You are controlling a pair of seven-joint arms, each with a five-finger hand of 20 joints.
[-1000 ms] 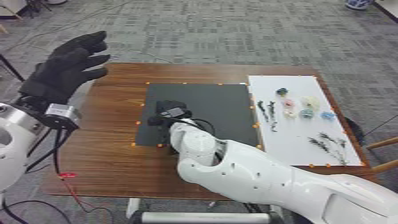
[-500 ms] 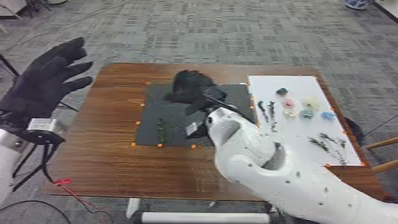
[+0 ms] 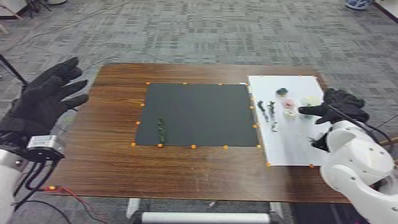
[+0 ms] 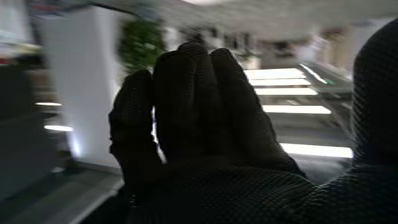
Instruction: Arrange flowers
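Flat dark-grey rectangular mat [image 3: 200, 107] mid-table; one slender green leafy stem [image 3: 161, 131] lies on it towards eight o'clock, upright as seen, presumably the arrangement's first line. Stock is on the white rectangular sheet [image 3: 282, 150] at the mat's three o'clock, likely so each piece can be picked singly: thin dark twigs [image 3: 272, 117] at its nine, small round pink blossom [image 3: 288, 104] and small dark-blue blossom [image 3: 282, 92] towards eleven.

Black-gloved right hand [image 3: 336, 106] is over the sheet's two o'clock; fingers straight, thumb well apart, nothing seen in it. Contact with blossoms: cannot tell. Black-gloved left hand [image 3: 40, 102], fingers spread, is off the table at nine, presumably to leave working room.
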